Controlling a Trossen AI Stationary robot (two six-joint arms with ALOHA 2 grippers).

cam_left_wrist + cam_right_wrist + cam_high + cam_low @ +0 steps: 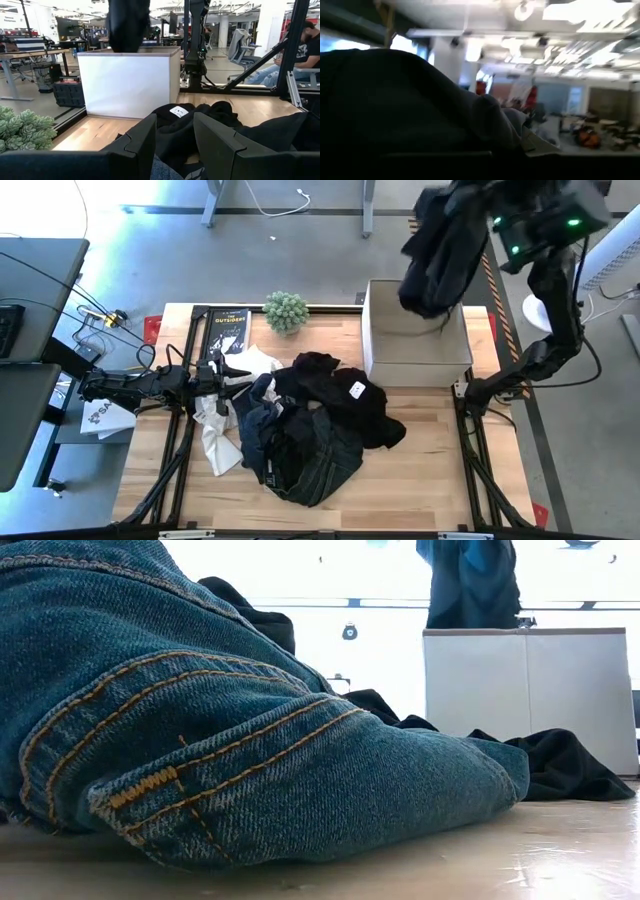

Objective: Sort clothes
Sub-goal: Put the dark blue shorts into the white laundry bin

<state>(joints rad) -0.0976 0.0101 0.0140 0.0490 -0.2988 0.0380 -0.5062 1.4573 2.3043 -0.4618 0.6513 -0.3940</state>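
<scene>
A: Nearest the bench's [420, 480] front edge?
B: The clothes [310, 425]: a rumpled heap of dark denim, black and white.
A: And the left end effector [228, 372]?
B: Released, low beside the heap.
A: Farther back?
B: The right end effector [470, 225], clenched on a black garment [440, 255] hanging above the white box [415, 345].

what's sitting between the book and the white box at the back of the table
A small green plant stands between the book and the white box, seen in the high view.
</scene>
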